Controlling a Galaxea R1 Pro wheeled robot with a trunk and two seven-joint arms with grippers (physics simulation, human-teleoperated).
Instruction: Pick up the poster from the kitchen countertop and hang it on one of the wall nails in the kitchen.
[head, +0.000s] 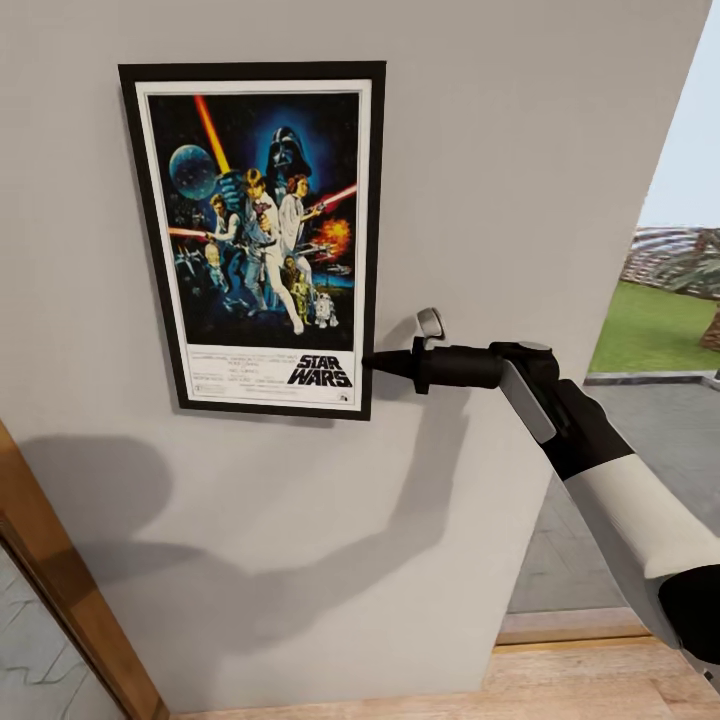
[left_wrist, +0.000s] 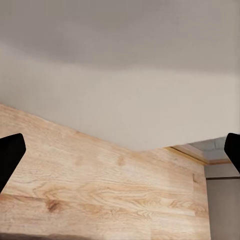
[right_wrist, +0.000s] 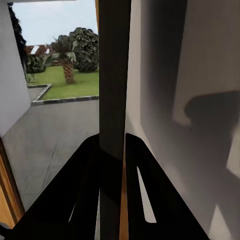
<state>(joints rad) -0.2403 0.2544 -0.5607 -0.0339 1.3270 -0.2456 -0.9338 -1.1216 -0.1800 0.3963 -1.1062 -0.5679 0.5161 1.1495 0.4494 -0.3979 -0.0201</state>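
Note:
The Star Wars poster (head: 262, 240) stands upright and flat against the pale grey wall (head: 520, 180), black frame and white border showing. My right gripper (head: 374, 362) is shut on the poster's right edge near its lower corner. In the right wrist view the frame's dark edge (right_wrist: 113, 85) runs between the two black fingers (right_wrist: 80, 195). The nail is hidden behind the poster. My left gripper (left_wrist: 120, 155) is open, its black fingertips (left_wrist: 9, 156) at the sides of the left wrist view, facing wooden floor and the wall's base. The countertop is out of view.
A wooden door frame (head: 60, 580) slants at the lower left. To the right the wall ends at an opening onto grey paving (head: 650, 420) and a lawn (head: 655, 325) with trees. Wooden floor (head: 560, 685) lies below.

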